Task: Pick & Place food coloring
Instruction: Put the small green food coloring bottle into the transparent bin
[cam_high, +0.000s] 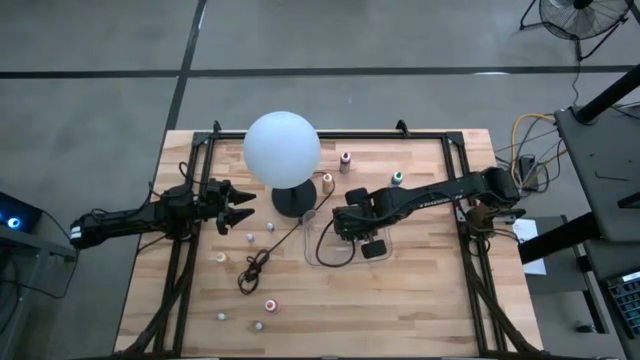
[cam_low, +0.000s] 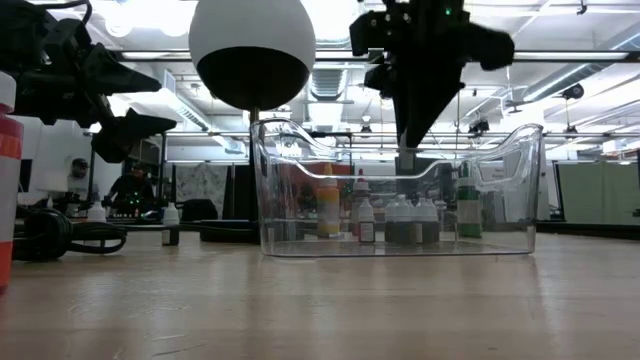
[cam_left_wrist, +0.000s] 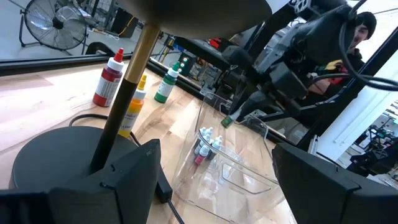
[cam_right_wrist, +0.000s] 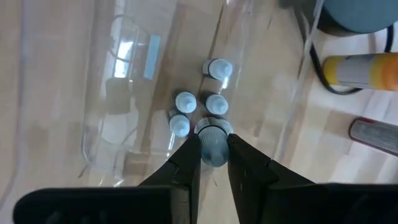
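Note:
My right gripper (cam_high: 347, 226) hangs over the clear tray (cam_high: 322, 262), pointing steeply down, shut on one small food coloring bottle (cam_right_wrist: 213, 148). Several pale-capped bottles (cam_right_wrist: 185, 101) stand upright on the tray's floor below it, also seen as bottles (cam_left_wrist: 205, 142) in the left wrist view. More bottles stand loose on the wood: one pink-capped (cam_high: 270, 304), one green-capped (cam_high: 397, 178), one yellow (cam_high: 327, 182). My left gripper (cam_high: 240, 206) waits open and level at the table's left, beside the lamp's base. My right gripper pinches the small bottle's two sides (cam_right_wrist: 214, 152) between its two fingers. The fingers come from above, pointing steeply down into the tray's opening. The bottle's green end (cam_left_wrist: 227, 121) sticks out below the fingertips, clear of the tray's floor and the bottles on it.
A white globe lamp (cam_high: 282, 148) on a dark round base (cam_high: 293, 200) stands just left of the tray, its black cord (cam_high: 255, 268) coiled on the wood. Larger red (cam_left_wrist: 109, 78), yellow (cam_left_wrist: 132, 106) and green (cam_left_wrist: 165, 84) bottles stand behind the lamp.

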